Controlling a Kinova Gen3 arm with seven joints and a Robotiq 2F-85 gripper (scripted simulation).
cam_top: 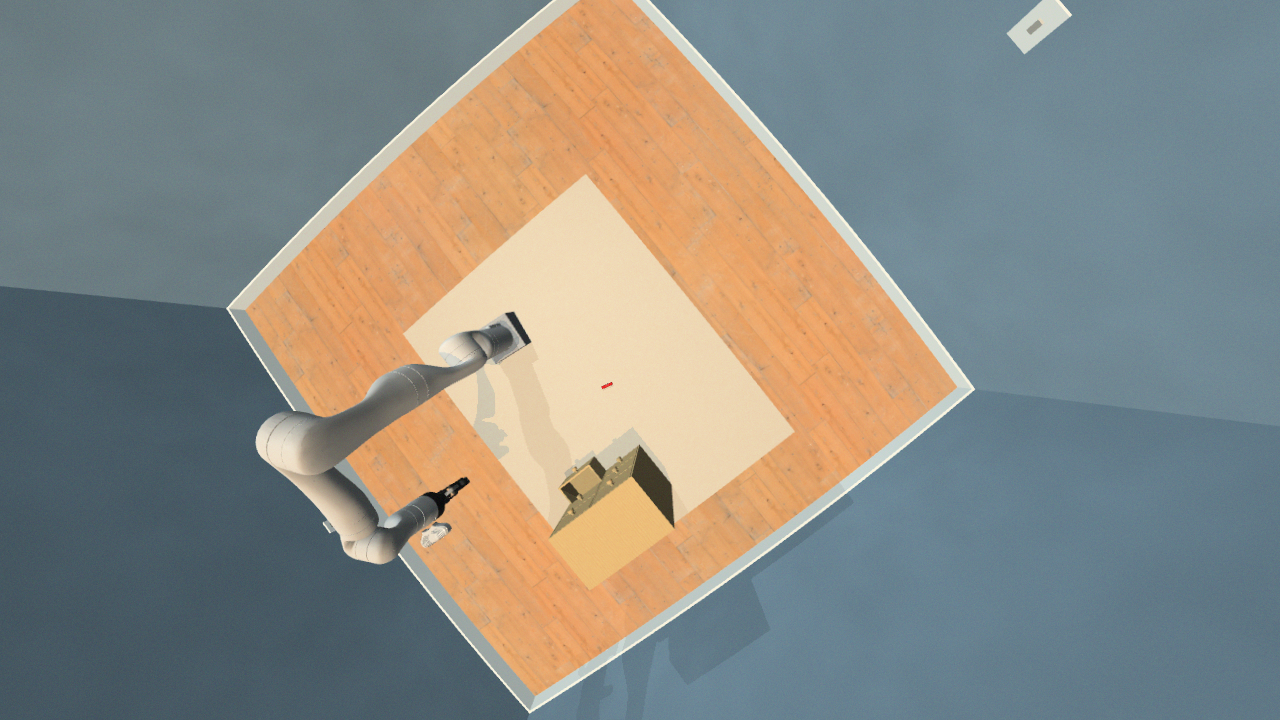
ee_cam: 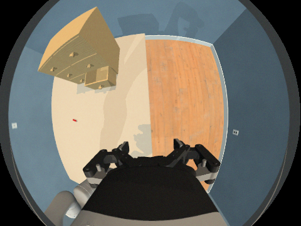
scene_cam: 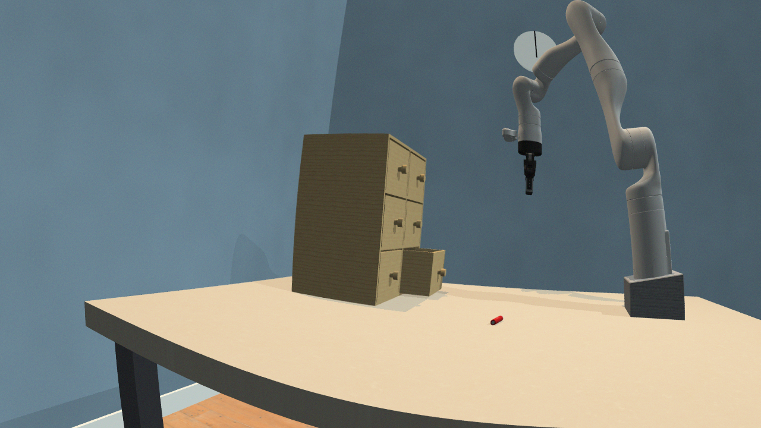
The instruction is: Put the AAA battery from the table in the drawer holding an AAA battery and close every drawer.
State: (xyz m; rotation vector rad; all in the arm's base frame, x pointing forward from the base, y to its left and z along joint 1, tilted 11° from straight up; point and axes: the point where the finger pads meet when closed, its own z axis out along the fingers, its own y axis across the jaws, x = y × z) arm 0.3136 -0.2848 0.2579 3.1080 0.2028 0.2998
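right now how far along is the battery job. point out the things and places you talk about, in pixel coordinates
Done: one bottom wooden drawer (cam_top: 581,481) (scene_cam: 417,272) (ee_cam: 101,80) is pulled out.

In hand: nothing; the open black tool (cam_top: 465,482) (ee_cam: 151,145) hangs away from everything.

Left: fetch the small red battery (cam_top: 606,385) (scene_cam: 496,320) (ee_cam: 74,120) off the table, drop it in the matching drawer, push drawers in.

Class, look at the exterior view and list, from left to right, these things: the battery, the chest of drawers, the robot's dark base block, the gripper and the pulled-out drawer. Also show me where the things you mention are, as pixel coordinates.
Chest of drawers (cam_top: 611,532) (scene_cam: 340,218) (ee_cam: 67,47) → pulled-out drawer (cam_top: 580,480) (scene_cam: 417,271) (ee_cam: 111,78) → battery (cam_top: 606,385) (scene_cam: 496,320) (ee_cam: 74,120) → gripper (cam_top: 465,481) (scene_cam: 528,192) (ee_cam: 151,145) → dark base block (cam_top: 518,327) (scene_cam: 657,296).
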